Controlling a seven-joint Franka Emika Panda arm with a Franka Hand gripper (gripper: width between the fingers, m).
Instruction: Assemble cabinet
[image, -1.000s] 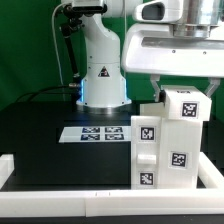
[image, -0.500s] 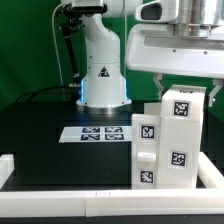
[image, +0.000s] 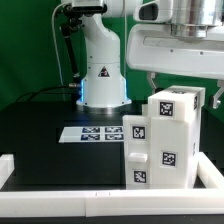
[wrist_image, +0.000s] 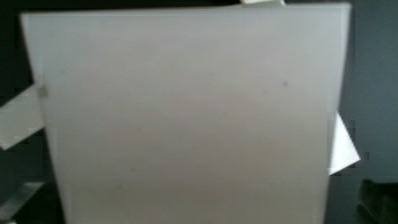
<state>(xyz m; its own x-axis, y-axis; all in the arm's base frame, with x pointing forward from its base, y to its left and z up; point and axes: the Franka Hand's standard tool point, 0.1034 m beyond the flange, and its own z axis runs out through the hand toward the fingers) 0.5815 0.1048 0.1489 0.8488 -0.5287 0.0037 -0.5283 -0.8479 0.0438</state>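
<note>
The cabinet (image: 160, 145), a tall white box with black-and-white tags on its faces, stands at the exterior view's right on the black table. It shows a recessed step on its left side. My gripper (image: 180, 92) is right above it, with a finger down each side of its top part, and is open. In the wrist view a plain white face of the cabinet (wrist_image: 187, 110) fills nearly the whole picture, and the fingers show at the lower corners. No separate drawer blocks show.
The marker board (image: 92, 133) lies flat on the table to the left of the cabinet. The arm's white base (image: 100, 75) stands behind it. A white rail (image: 60, 192) runs along the table's front and left edges.
The cabinet has shifted toward the exterior view's left, closer to the marker board, and the gripper above it turned in place.
</note>
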